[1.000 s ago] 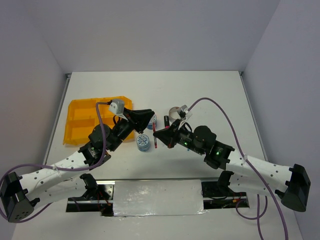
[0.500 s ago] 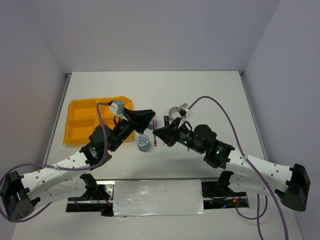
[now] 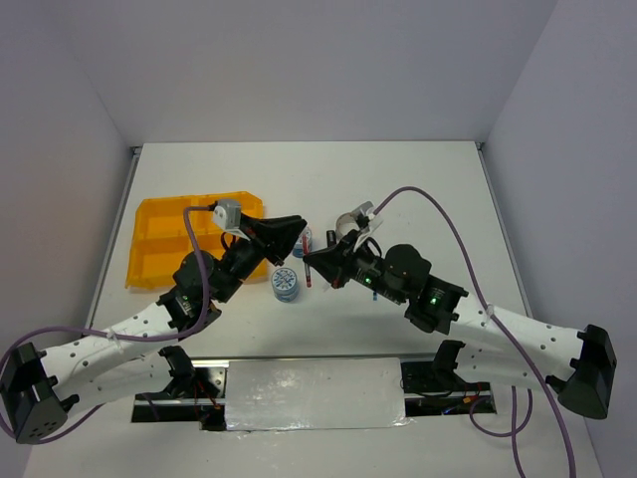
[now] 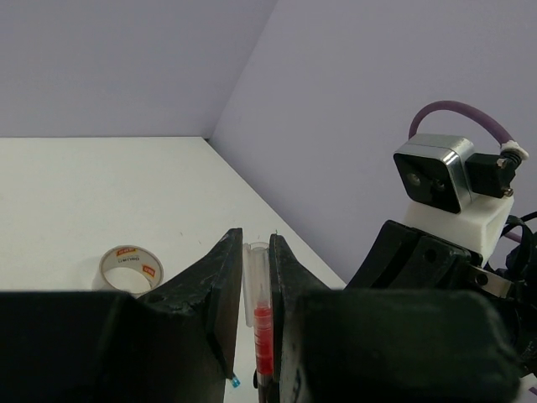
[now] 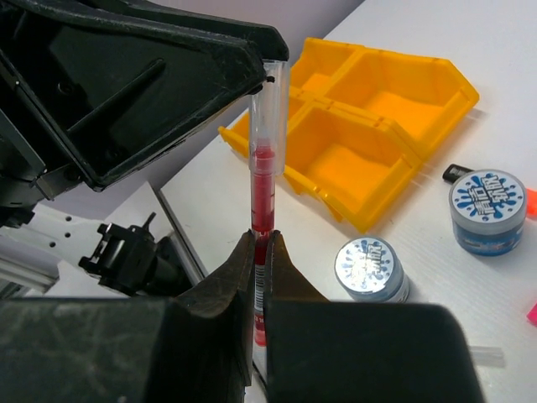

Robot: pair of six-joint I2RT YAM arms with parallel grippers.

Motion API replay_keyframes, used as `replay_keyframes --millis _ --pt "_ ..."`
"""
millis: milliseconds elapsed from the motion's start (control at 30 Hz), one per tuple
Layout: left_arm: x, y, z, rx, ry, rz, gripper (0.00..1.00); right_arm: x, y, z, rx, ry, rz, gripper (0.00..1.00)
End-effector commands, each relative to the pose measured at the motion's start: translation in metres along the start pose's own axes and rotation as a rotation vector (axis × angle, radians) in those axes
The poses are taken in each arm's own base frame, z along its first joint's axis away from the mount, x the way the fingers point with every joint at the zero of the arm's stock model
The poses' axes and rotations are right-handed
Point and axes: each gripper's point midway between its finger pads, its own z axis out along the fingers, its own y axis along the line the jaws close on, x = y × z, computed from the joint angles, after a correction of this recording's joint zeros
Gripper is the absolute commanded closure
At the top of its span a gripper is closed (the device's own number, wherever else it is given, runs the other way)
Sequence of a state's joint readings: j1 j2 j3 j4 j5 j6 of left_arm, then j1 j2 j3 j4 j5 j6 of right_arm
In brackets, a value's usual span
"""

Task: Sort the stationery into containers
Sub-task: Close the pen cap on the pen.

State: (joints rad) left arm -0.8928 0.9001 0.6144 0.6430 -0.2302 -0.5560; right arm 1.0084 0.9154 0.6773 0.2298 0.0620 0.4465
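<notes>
The right tool (image 3: 312, 265), seen from above, is clamped on a slim red plastic pen (image 3: 310, 280) held above the white worktop (image 3: 398, 179), and the left tool (image 3: 298, 237) meets it from 11 o'clock. The yellow-orange four-compartment plastic tray (image 3: 135, 249) lies well apart at 9 o'clock, and a round blue-white patterned jar (image 3: 286, 284) sits just beside the pen at 7 o'clock. In the left wrist view, the left tool's fingers (image 4: 226, 277) flank the pen's clear cap with hardly any gap. Whether they press on it I cannot tell. A grey tape ring (image 4: 130, 267) rests on the worktop at 9 o'clock. In the right wrist view, the right tool's fingers (image 5: 239, 269) are pinched tight on the red barrel, and the cap reaches up at 12 o'clock to the left tool's tips, with the tray beyond at 1 o'clock. This looks like a hand-over of the pen. The left tool must grip the cap firmly before the right lets go, then carry the pen to the tray.
</notes>
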Motion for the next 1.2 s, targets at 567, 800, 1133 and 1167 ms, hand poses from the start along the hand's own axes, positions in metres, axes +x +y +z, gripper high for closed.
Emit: replay_keyframes --millis 567,800,1133,1167 --pt "0.030 0.002 -0.004 -0.006 0.151 0.004 0.95 -0.081 0.040 -0.012 -0.139 -0.267 -0.199 1.00" --pt "0.014 -0.010 -0.002 0.024 0.139 0.012 0.67 -0.072 0.033 -0.010 -0.120 -0.248 -0.179 1.00" --pt "-0.002 -0.025 -0.013 0.093 0.111 0.027 0.44 -0.069 0.027 -0.012 -0.097 -0.246 -0.174 1.00" --pt "-0.004 -0.027 -0.013 0.100 0.107 0.029 0.44 -0.069 0.028 -0.012 -0.099 -0.247 -0.174 1.00"
